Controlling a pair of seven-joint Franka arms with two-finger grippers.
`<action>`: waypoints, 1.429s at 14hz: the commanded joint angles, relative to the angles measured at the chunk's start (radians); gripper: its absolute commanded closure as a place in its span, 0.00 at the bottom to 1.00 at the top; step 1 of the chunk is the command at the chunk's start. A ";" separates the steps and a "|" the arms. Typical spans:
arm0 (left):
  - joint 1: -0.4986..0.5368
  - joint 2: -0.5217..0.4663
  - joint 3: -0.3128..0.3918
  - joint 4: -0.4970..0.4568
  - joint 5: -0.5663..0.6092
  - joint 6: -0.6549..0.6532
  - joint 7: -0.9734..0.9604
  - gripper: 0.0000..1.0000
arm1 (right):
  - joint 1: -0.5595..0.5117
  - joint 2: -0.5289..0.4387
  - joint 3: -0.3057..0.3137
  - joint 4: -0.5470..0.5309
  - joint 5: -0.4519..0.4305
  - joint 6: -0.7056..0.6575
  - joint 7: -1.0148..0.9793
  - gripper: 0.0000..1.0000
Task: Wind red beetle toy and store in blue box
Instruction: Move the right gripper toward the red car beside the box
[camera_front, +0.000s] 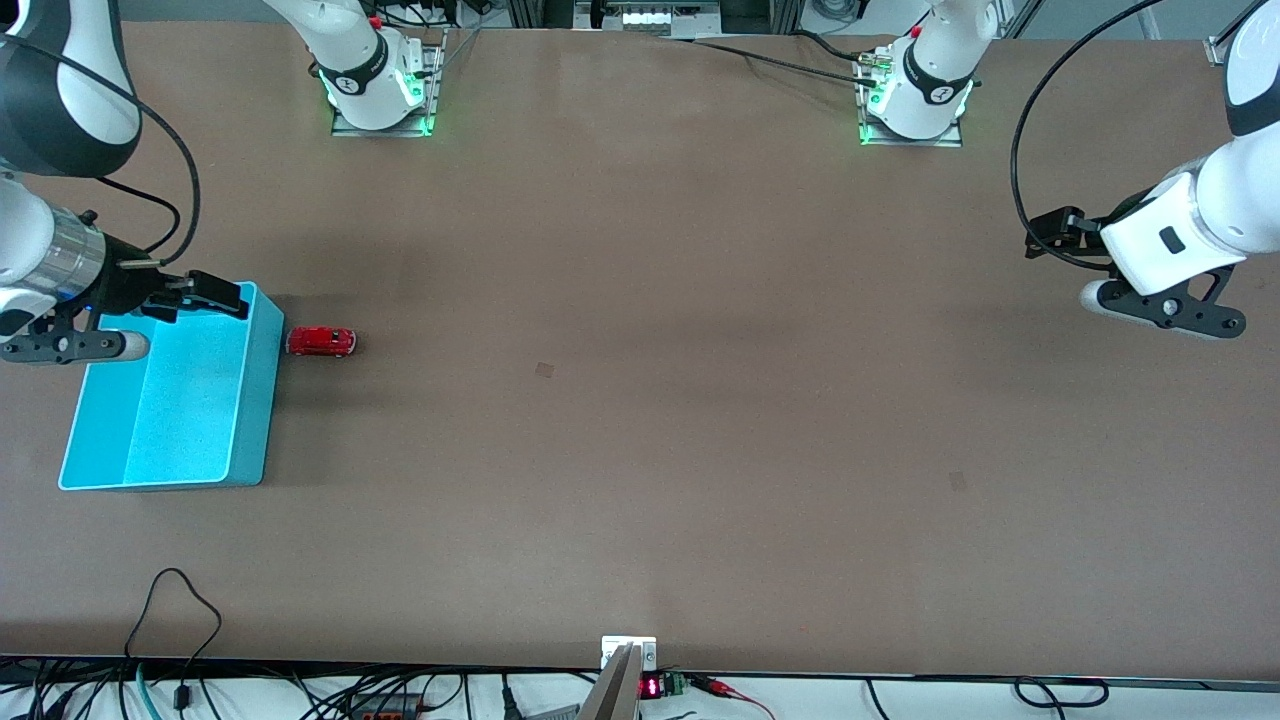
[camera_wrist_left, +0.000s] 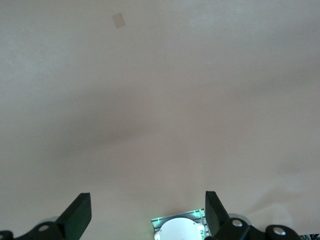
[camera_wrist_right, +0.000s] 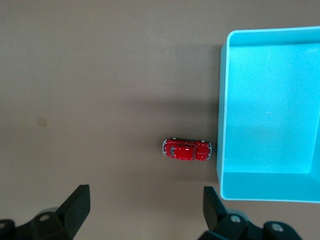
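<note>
Tabletop (camera_front: 640, 420): a flat, matte brown surface with faint broad shadows and a small pale square patch (camera_front: 544, 370) near its middle. The toy car (camera_front: 321, 342), a tiny glossy red beetle with a rounded body, silvery trim and small dark wheels, sits upright on the table at the right arm's end, just beside the outer wall of the box (camera_front: 250, 420); a narrow strip of table shows between them in the right wrist view, where the car (camera_wrist_right: 186, 149) lies lengthwise toward the box (camera_wrist_right: 222, 125). The box is a rectangular light cyan-blue plastic bin with smooth walls, a thin paler rim and a finely grained floor, many times the car's size, with nothing visible inside. Its corner farthest from the front camera is covered by the right gripper (camera_front: 190, 290), which hangs over that corner, fingers spread apart and holding nothing; the arm is cut off by the frame edge. The left gripper (camera_front: 1050, 235) waits in the air over bare table at the left arm's end, its black fingers (camera_wrist_left: 80, 215) likewise parted and empty. Both wrist views crop the finger bases
</note>
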 joint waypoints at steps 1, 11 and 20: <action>0.016 0.004 -0.003 0.026 -0.005 -0.023 -0.008 0.00 | 0.002 0.045 -0.002 0.048 0.016 -0.008 -0.026 0.00; -0.376 -0.264 0.457 -0.277 -0.088 0.317 -0.200 0.00 | 0.001 0.053 -0.002 -0.285 -0.006 0.306 -0.690 0.00; -0.362 -0.256 0.448 -0.278 -0.088 0.247 -0.180 0.00 | -0.005 0.072 0.016 -0.449 -0.142 0.516 -1.311 0.00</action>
